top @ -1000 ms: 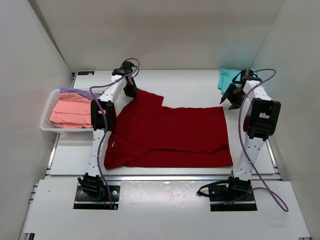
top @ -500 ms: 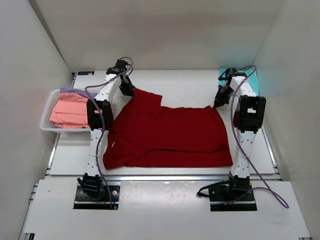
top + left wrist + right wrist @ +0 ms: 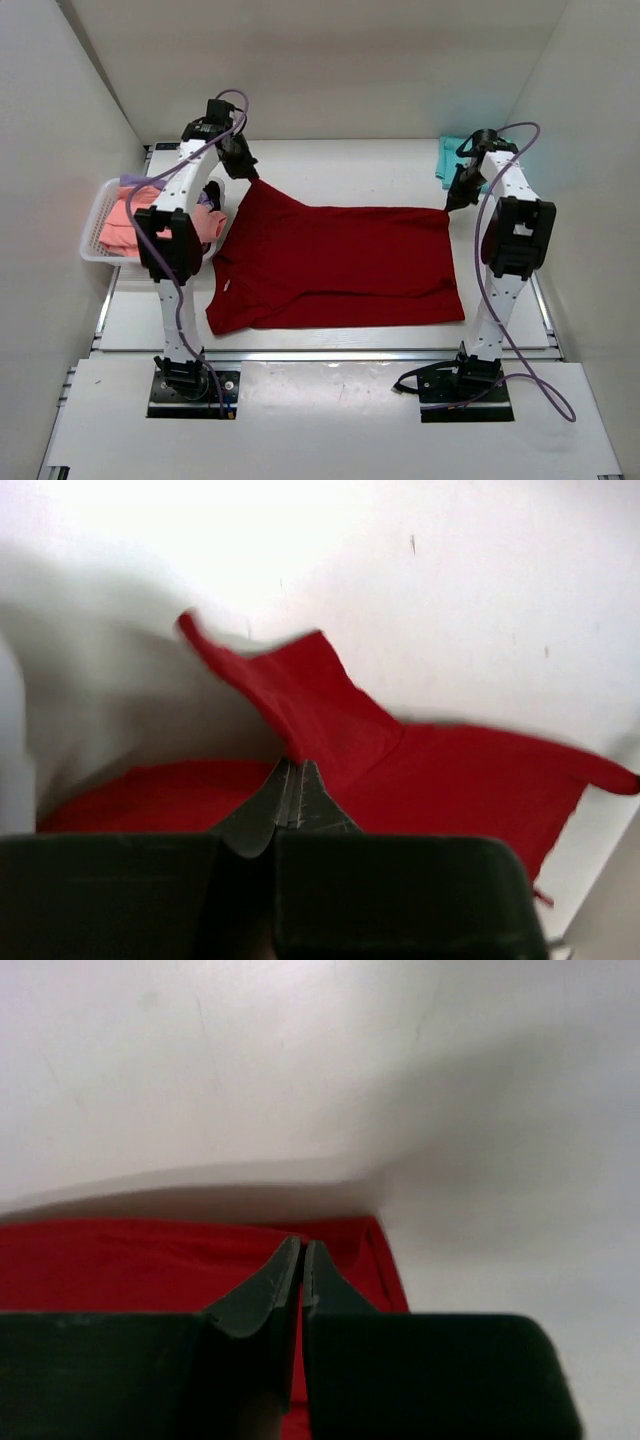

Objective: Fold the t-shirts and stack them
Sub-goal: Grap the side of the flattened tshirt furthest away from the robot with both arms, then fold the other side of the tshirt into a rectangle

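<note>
The far edge of the soft dark red cloth t-shirt (image 3: pixel 335 265) is now stretching straight; I'm keeping left gripper (image 3: pixel 252 177) and right gripper (image 3: pixel 451 204) pinched tight on its far corners.

Dark red t-shirt (image 3: pixel 335 265): spread on the table (image 3: pixel 350 170), its far corners pinched by the left gripper (image 3: pixel 243 166) and the right gripper (image 3: pixel 456 198), the edge between drawn taut. Teal t-shirt (image 3: pixel 448 158): laid at the far right. Salmon pink t-shirt (image 3: pixel 122 218) and lavender t-shirt (image 3: pixel 132 181): kept in the white basket (image 3: pixel 100 257) at left.
</note>
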Tool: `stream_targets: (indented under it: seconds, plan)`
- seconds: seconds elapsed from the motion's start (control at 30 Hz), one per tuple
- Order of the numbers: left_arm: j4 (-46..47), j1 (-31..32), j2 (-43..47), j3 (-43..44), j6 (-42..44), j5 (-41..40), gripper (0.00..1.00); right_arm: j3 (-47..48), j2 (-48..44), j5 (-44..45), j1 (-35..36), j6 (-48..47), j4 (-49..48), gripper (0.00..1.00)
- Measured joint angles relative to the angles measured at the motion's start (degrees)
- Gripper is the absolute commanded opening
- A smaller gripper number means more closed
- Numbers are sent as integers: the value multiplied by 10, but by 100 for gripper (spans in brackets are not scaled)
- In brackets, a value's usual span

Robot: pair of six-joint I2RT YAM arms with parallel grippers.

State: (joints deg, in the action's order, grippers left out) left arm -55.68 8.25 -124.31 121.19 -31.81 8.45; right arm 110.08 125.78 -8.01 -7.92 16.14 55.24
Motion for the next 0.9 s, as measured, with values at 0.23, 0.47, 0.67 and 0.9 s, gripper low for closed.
stream_targets:
  seconds: [0.23,0.47,0.67,0.9]
  plan:
    - [3,0,168,-215,16,20,0,-228,-188,-13,-6,-9,-59,0]
    - [1,4,292,-432,25,23,0,-363,-274,-33,-45,-14,-109,0]
    - [2,5,374,-536,31,15,0,-442,-297,-38,-57,-16,-144,0]
    - [23,5,413,-624,31,8,0,-510,-322,-38,-58,-21,-176,0]
